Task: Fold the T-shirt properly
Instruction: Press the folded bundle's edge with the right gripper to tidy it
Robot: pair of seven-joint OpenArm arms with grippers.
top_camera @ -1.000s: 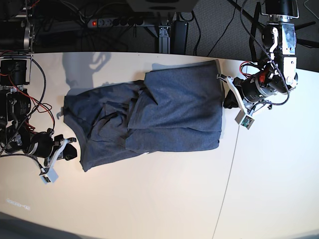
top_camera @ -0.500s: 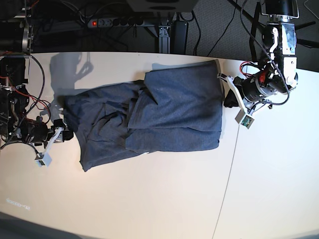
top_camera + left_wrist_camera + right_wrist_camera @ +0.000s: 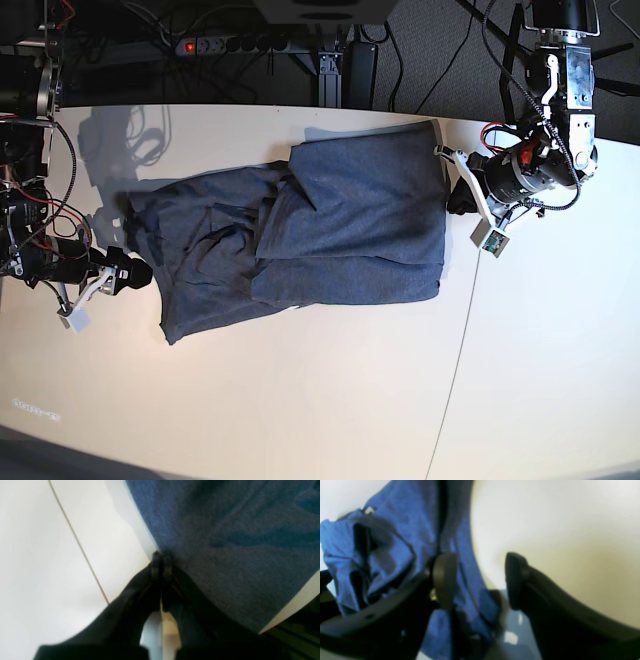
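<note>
The slate-blue T-shirt point(image 3: 350, 220) lies partly folded across the middle of the white table point(image 3: 300, 400), its rumpled end toward the view's left. My left gripper point(image 3: 458, 203) sits at the shirt's right edge. In the left wrist view this left gripper point(image 3: 161, 556) is shut, its tips touching the edge of the T-shirt point(image 3: 237, 542); pinched cloth does not show. My right gripper point(image 3: 135, 273) is at the shirt's left edge. Up close the right gripper point(image 3: 478, 577) stands open, one finger over the T-shirt point(image 3: 395, 542) and the other over bare table.
A thin seam point(image 3: 455, 350) runs down the tabletop right of the shirt. Behind the table's far edge lie a power strip point(image 3: 225, 45) and tangled cables. Red and black wires hang on the arm at the view's left point(image 3: 30, 215).
The right arm has moved from the shirt's near left corner toward the far side along its left edge, and its jaws have opened. The left arm and the shirt have stayed still.
</note>
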